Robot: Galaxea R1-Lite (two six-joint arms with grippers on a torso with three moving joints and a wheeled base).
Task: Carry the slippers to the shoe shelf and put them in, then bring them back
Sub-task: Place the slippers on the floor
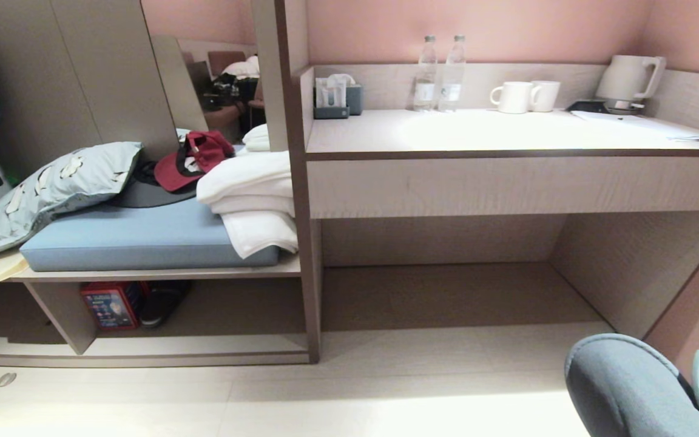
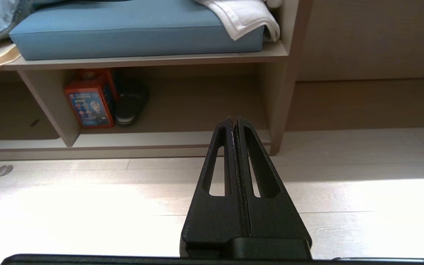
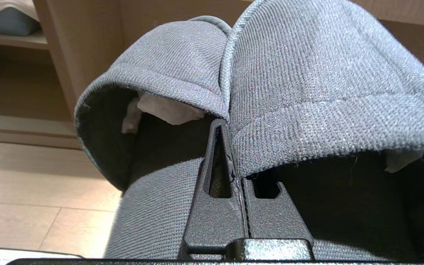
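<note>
Right gripper [image 3: 234, 147] is clamped tight on the slippers [image 3: 307, 92], pinching both inner edges so the pair hangs side by side, down at five o'clock in the head view. Left gripper [image 2: 234, 125] has its fingers pressed together on nothing, above the pale floor [image 2: 87, 206]. Shoe shelf [image 1: 204, 349] sits low at eight o'clock, well apart from the slippers.

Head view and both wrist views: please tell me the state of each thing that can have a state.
slippers: both held together, off the floor
right gripper: jaws shut on the slippers
left gripper: jaws shut, empty
shoe shelf: slippers not yet inside
water bottles: upright, capped
mugs: upright
</note>
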